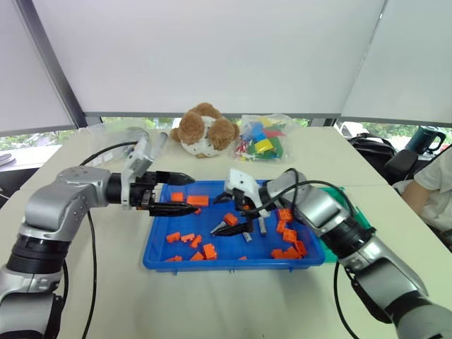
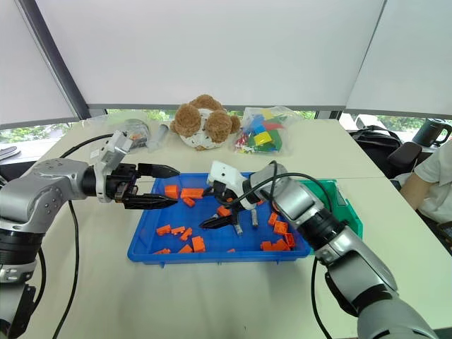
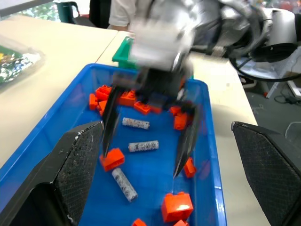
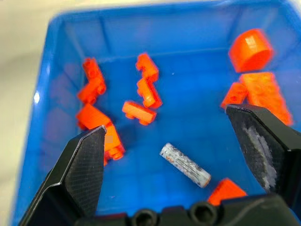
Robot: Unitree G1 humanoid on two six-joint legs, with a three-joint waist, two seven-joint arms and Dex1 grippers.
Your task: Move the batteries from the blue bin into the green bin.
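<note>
The blue bin [image 1: 159, 260] sits mid-table and holds orange blocks [image 1: 192, 242] and batteries. Three batteries lie on its floor in the left wrist view: one [image 3: 136, 123] farthest in, one [image 3: 143, 146] in the middle, one [image 3: 124, 184] nearest. My right gripper [image 1: 224, 215] hangs open over the bin floor, slanting left and down, its fingers straddling a battery [image 4: 185, 165] without touching it. Over the bin's left rim my left gripper [image 1: 192, 193] hovers open and empty, pointing right. The green bin [image 2: 344, 205] stands against the blue bin's right side, mostly hidden behind my right arm.
A teddy bear [image 1: 205, 131] and a clear bag of coloured blocks [image 1: 261, 138] lie behind the blue bin. A person [image 1: 434, 183] sits at the table's right edge, near a dark mug [image 1: 426, 139]. Small items [image 2: 134, 131] lie at the back left.
</note>
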